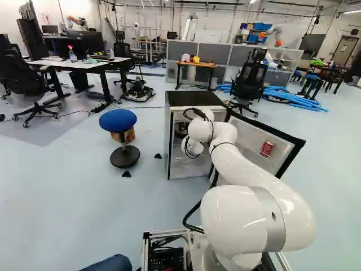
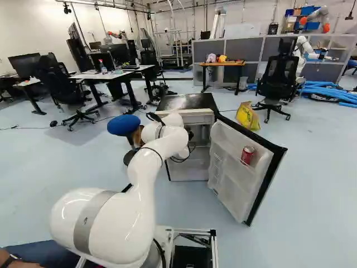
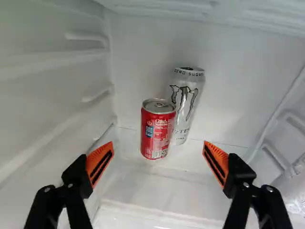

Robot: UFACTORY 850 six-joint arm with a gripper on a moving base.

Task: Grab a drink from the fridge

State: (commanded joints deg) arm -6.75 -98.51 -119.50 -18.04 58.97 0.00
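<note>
Short red cylindrical metal can [image 3: 151,139]: white print, blue patch. Tall silver cylindrical metal can [image 3: 183,117]: dark-edged claw pattern.

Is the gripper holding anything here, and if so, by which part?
Nothing is held: the gripper is open, with the red can ahead of it, untouched.

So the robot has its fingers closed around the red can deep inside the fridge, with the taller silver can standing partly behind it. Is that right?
Not quite: the fingers aren't closed around the red can. The wrist view shows them wide open, with that can ahead of them in the fridge and the taller silver can partly behind it.
</note>
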